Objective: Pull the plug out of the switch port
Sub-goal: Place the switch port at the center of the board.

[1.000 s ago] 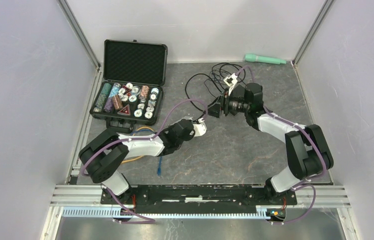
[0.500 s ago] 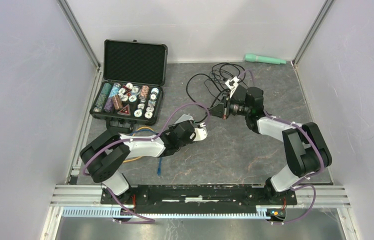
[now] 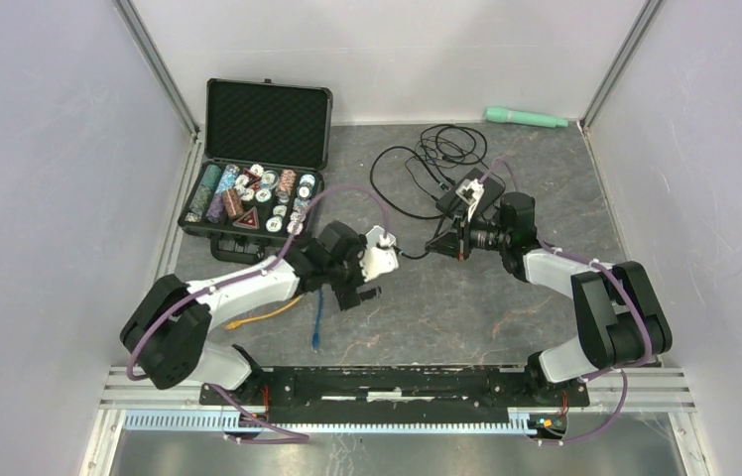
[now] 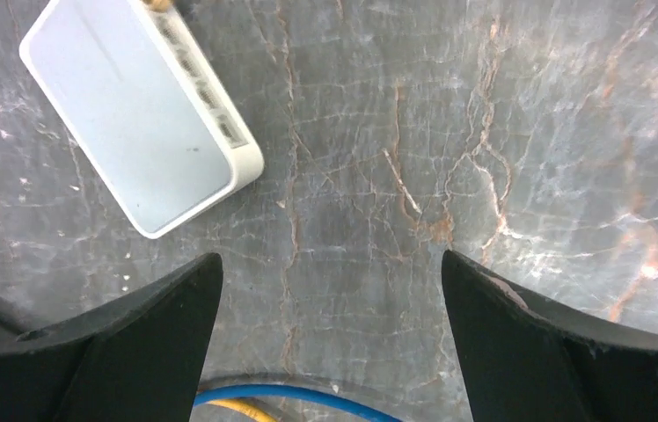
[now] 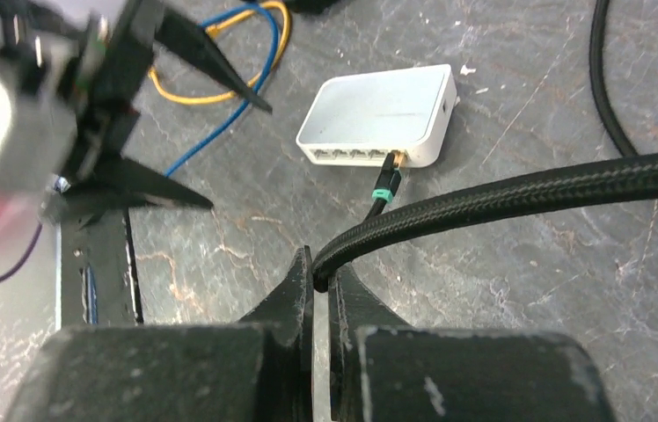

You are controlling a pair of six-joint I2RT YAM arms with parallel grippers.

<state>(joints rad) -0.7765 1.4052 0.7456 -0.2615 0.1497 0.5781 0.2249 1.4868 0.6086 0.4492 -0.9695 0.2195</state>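
The white switch [image 5: 378,114] lies flat on the table, seen also from the left wrist [image 4: 141,114] and from above [image 3: 379,250]. A black plug with a green collar [image 5: 384,187] sits in one of its ports. Its black braided cable [image 5: 501,189] runs back to my right gripper [image 5: 321,268], which is shut on the cable a short way behind the plug [image 3: 443,244]. My left gripper [image 4: 332,257] is wide open above bare table beside the switch, holding nothing [image 3: 359,290].
An open black case of poker chips [image 3: 253,188] stands at the back left. Loose black cable [image 3: 436,149] coils behind the right arm, and a green cylinder [image 3: 526,118] lies at the back wall. Blue and yellow cables [image 4: 308,400] lie under the left gripper.
The left gripper has opened, let go of the switch and drawn back towards me. The right gripper has shut on the cable and shifted right and nearer.
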